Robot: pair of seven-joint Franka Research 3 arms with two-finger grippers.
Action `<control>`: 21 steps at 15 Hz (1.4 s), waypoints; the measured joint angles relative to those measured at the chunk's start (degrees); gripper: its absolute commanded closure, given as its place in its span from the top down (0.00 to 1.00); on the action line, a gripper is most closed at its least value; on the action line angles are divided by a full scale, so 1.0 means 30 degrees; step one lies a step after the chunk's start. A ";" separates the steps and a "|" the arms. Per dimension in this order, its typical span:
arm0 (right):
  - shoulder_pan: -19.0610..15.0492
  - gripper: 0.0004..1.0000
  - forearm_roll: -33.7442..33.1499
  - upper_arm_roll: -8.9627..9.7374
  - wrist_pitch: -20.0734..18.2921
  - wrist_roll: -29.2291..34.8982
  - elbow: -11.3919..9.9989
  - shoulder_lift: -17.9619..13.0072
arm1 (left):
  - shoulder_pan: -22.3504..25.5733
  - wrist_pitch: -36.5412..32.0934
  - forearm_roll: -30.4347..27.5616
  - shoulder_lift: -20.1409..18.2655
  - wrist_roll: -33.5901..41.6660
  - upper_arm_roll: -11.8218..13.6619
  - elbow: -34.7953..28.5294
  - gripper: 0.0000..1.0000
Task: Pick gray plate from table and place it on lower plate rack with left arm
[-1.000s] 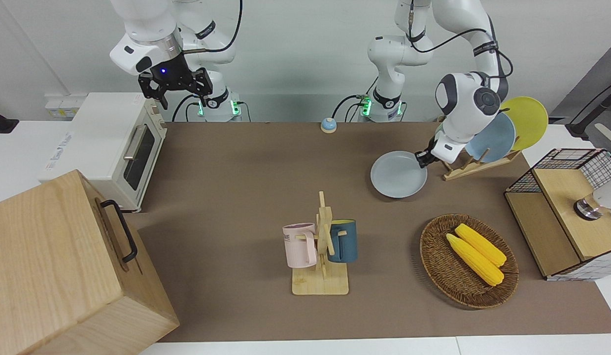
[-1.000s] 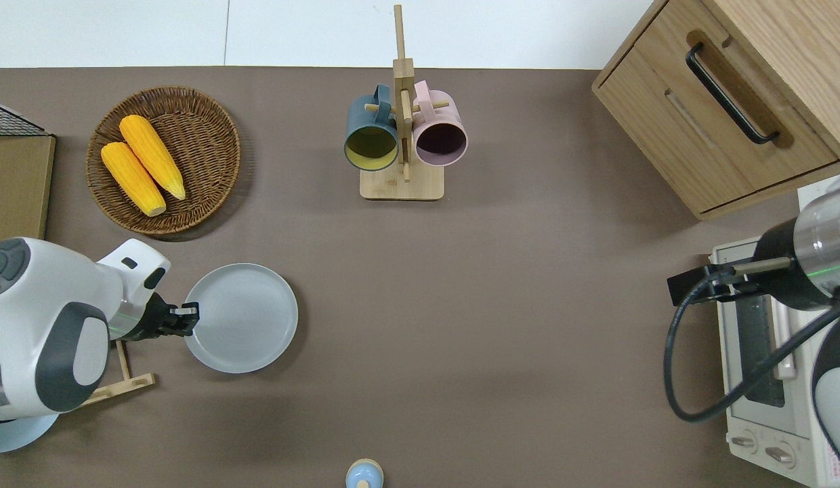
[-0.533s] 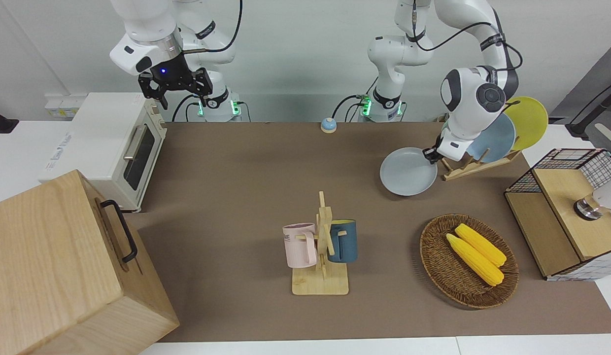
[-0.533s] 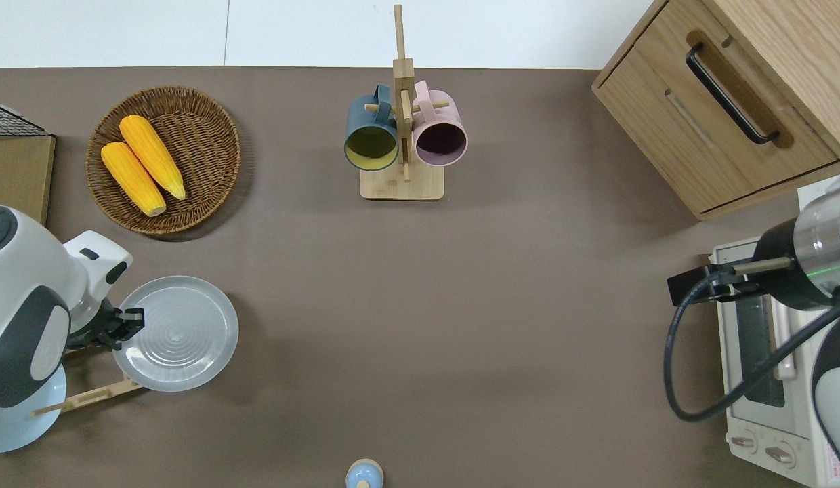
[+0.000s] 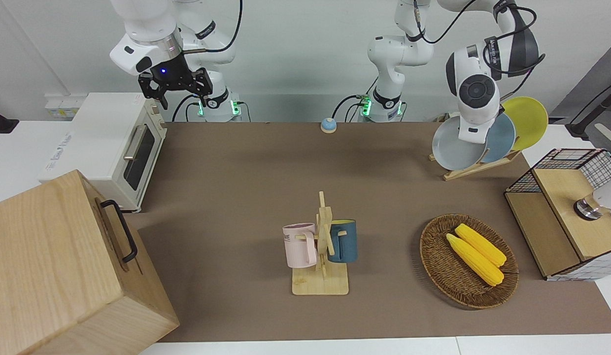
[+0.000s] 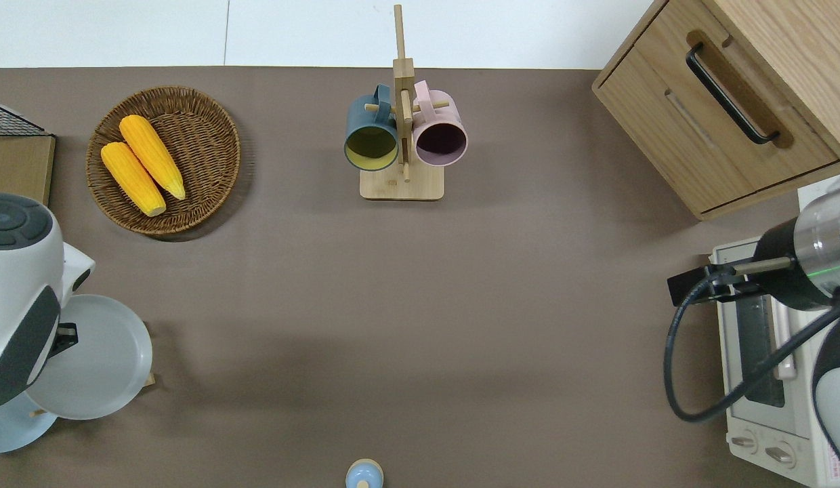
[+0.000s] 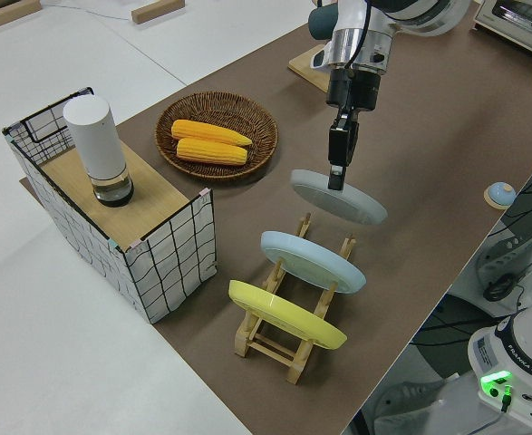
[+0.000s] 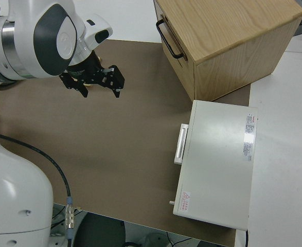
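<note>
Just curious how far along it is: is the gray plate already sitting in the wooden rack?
No, the left hand holds the gray plate in the air above the rack.

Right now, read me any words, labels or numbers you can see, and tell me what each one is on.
"ME": the last letters of a word on the pink mug; the rest is too small to read.
Toaster oven: a printed strip and a red warning sticker on its top, both too small to read.
Arm base: lettering, too blurred to read.
No other text shows.
</note>
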 measured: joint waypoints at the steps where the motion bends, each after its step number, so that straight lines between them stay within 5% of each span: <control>1: 0.0000 0.99 0.0000 0.0000 0.0000 0.0000 0.0000 0.0000 | -0.0005 -0.0313 0.0546 0.0041 -0.0332 -0.0167 -0.0003 0.00; 13: 0.0000 0.99 0.0000 0.0000 0.0000 0.0000 0.0000 0.0000 | -0.0091 -0.1487 0.1990 0.1982 -0.5493 -0.1685 -0.0183 0.00; 21: 0.0000 0.99 0.0000 0.0000 0.0000 0.0000 0.0000 0.0000 | -0.0235 -0.1716 0.1990 0.2249 -0.6348 -0.1773 -0.0292 0.00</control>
